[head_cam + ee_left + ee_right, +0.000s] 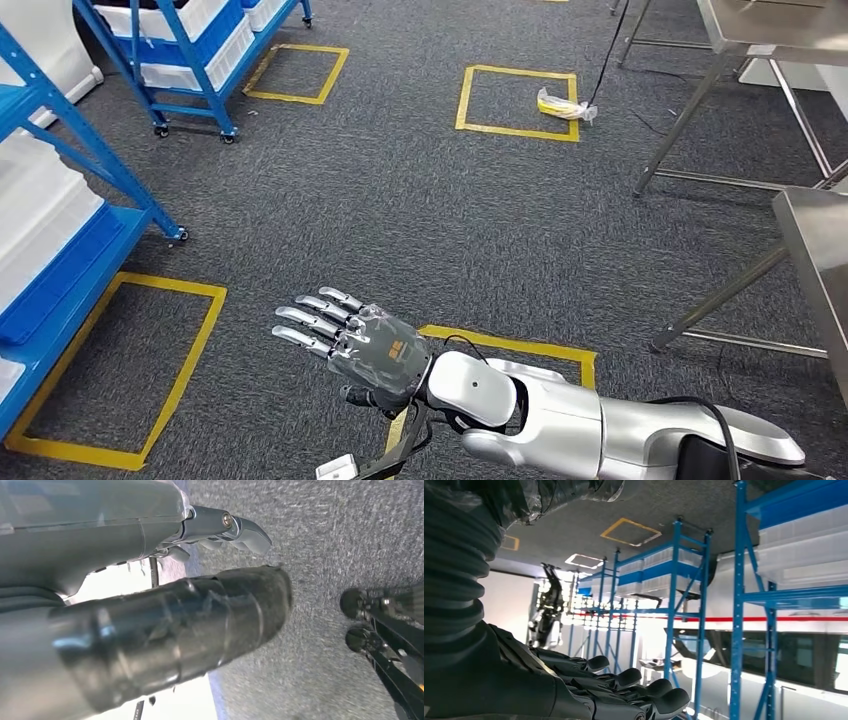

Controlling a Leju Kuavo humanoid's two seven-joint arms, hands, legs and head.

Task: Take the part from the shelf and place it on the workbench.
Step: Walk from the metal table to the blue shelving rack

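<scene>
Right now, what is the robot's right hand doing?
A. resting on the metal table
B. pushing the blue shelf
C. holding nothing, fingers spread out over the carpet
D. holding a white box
C: in the head view the right hand hangs over the grey carpet with its fingers spread and nothing in it.

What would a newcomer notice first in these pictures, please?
The robot's silver right hand is stretched out with fingers spread and empty over the grey carpet, low in the head view. Blue metal shelving with white bins stands at the left edge, and yellow tape squares mark the floor.
</scene>
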